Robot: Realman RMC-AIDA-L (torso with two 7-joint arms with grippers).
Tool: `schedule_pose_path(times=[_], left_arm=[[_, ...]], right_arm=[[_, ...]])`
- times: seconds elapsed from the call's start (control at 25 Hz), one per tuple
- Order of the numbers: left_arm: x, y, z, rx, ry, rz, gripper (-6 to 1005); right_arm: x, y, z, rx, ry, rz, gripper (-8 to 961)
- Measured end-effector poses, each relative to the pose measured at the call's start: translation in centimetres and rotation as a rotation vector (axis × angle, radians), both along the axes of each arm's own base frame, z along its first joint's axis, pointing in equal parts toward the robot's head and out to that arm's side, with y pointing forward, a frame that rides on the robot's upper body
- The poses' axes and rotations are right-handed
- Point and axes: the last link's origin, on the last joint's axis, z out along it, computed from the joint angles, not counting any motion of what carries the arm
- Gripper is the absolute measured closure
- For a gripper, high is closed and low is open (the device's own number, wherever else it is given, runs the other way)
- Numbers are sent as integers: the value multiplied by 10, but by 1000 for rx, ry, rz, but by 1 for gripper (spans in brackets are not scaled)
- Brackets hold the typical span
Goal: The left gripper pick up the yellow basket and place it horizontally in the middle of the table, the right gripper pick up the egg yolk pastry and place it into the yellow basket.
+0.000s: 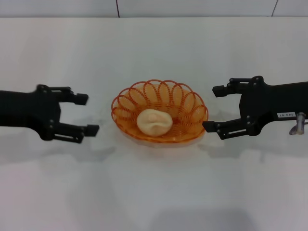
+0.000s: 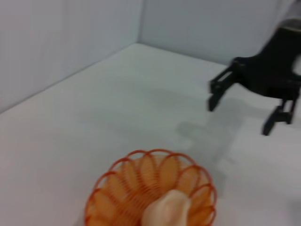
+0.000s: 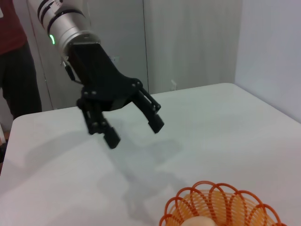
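My orange wire basket (image 1: pixel 160 111), petal-looped, sits mid-counter (image 1: pixel 154 192) cradling the dimpled cream pastry (image 1: pixel 154 121); my left end effector (image 1: pixel 89 114) and right end effector (image 1: pixel 213 108) gape empty beside it.

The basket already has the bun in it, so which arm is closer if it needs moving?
Probably the right gripper: it hangs open with one finger almost at the orange basket rim. The left gripper, also open, sits farther away.

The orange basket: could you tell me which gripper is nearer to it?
Right. The right gripper has its lower fingertip almost at the rim of the orange basket; the left gripper sits open, farther off on the opposite side.
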Motion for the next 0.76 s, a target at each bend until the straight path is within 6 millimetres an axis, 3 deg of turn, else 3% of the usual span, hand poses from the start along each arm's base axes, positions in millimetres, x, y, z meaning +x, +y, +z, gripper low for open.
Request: schedule_pose_path(times=[0.76], left_arm=[[4,0,-3,-34,-18,-34,141]], right_arm=[[-2,1,1,1,-9,7,92]])
